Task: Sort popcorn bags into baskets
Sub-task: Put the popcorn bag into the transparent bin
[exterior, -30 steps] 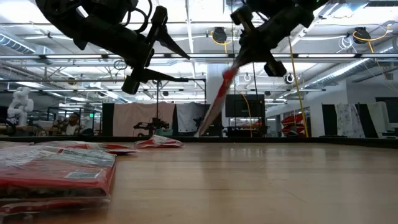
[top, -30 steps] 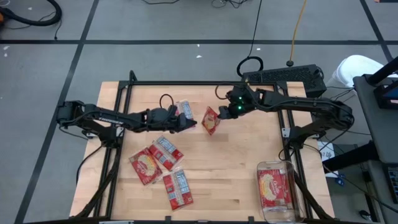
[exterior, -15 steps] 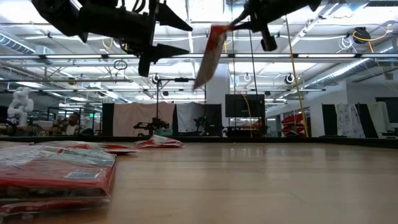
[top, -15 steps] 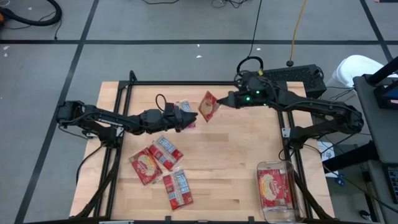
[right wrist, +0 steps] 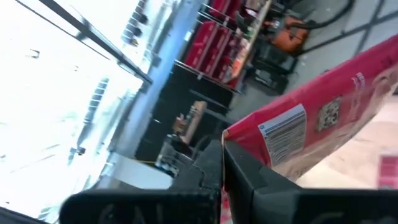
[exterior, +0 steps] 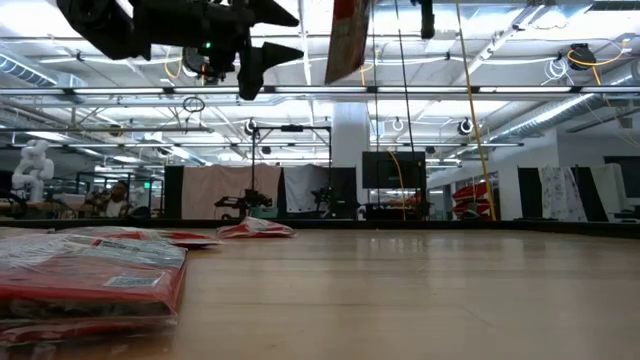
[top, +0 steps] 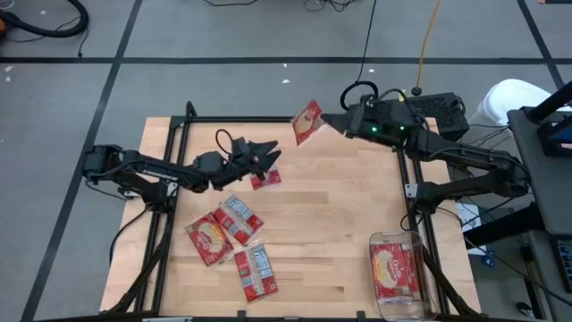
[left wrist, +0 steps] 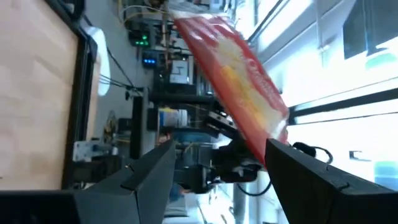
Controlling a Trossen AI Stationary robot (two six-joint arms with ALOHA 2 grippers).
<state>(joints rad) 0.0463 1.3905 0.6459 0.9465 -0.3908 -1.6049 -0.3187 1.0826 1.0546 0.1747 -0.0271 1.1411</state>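
The surface (top: 340,233) is a big wooden top that fills the middle of the high view. Two dark arms reach in over it, the left arm from the left of the frame and the right arm from the upper right.

The bin (top: 397,300) sits at the lower right of the high view, by the edge of the surface. One bag (top: 394,268) lies flat inside it. That looks like the only bag sorted so far.

Three more bags (top: 234,240) lie in a loose bunch at the lower left of the high view. One more, the small bag (top: 264,178), lies on the surface just below the left gripper. So at least four bags on the surface are left to sort.

The right gripper (top: 327,122) is up in the air near the top middle of the high view. Its jaws are clenched on a bag, the held bag (top: 307,122), which hangs off the surface, well apart from the bin. I think this bag goes to the left gripper next, so the arm has a short way to carry it, to the left.

The left gripper (top: 265,151) hovers above the surface, left of the middle. Its jaws are spread apart and hold nothing.
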